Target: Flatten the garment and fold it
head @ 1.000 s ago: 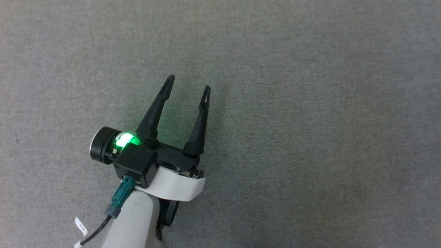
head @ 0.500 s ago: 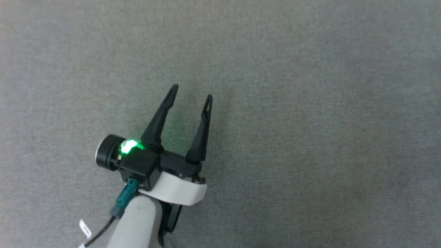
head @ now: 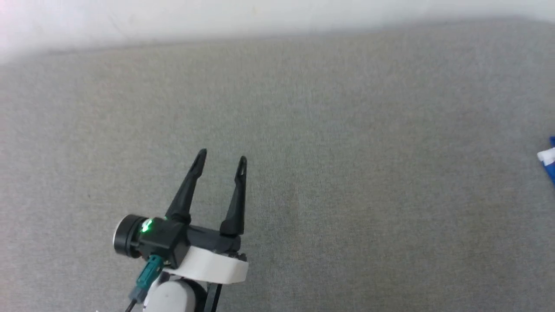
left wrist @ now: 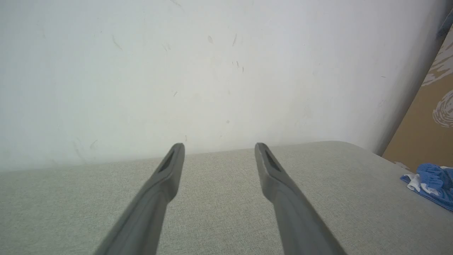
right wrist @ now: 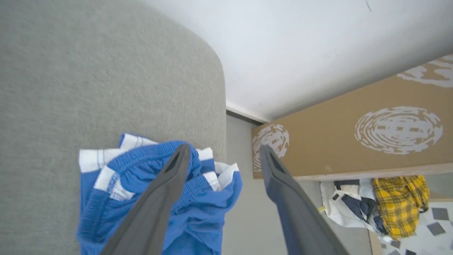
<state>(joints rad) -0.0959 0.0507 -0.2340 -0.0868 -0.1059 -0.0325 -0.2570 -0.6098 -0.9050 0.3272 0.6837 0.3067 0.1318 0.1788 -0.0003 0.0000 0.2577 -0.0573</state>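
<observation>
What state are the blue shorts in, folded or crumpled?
Crumpled. The blue shorts lie bunched near the grey surface's edge, blue waistband twisted and layers heaped unevenly.

I record the garment [right wrist: 138, 173] royal blue with white bands, the table [head: 368, 195] plain grey, my left tool [head: 222, 157] black.

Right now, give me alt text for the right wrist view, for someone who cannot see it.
Crumpled blue shorts with white trim lie at the edge of a grey fabric surface, just ahead of the open right gripper. Beyond stand a brown cardboard box and a white wall.
</observation>
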